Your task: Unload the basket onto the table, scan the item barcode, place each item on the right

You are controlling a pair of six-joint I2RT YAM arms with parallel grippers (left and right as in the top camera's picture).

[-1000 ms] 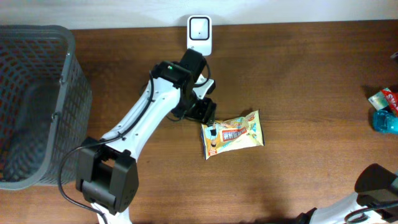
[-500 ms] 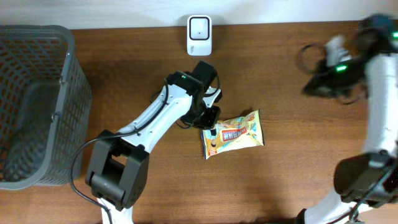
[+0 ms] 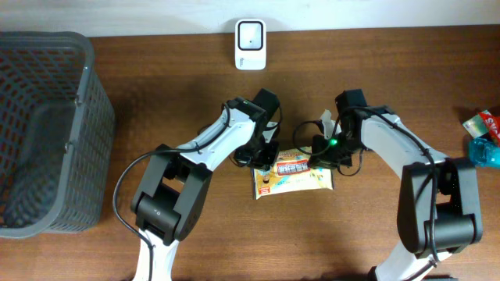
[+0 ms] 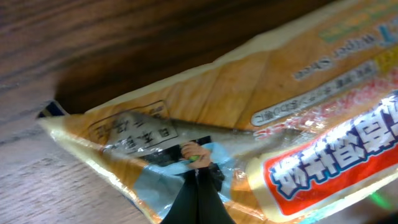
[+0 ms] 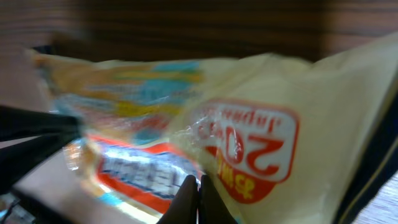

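Note:
The item, an orange-and-yellow packet of wiper sheets, lies on the wooden table in the overhead view. My left gripper [image 3: 264,156] is shut at its left end. In the left wrist view its closed fingertips [image 4: 196,169] pinch wrinkled clear film of the packet [image 4: 298,112]. My right gripper [image 3: 322,152] is shut at the packet's upper right edge. Through the right wrist camera its closed tips [image 5: 199,182] sit against the packet [image 5: 249,106], which bulges up close to the lens. No barcode shows in any view. A white scanner [image 3: 250,44] stands at the table's back edge.
A dark mesh basket [image 3: 86,117] fills the left side of the table. At the far right edge lie a red-and-white packet [image 3: 486,125] and a blue object [image 3: 484,152].
The right arm has swung from the far right down to the packet's right end and shut. The left gripper has moved slightly right onto the packet's left end and shut.

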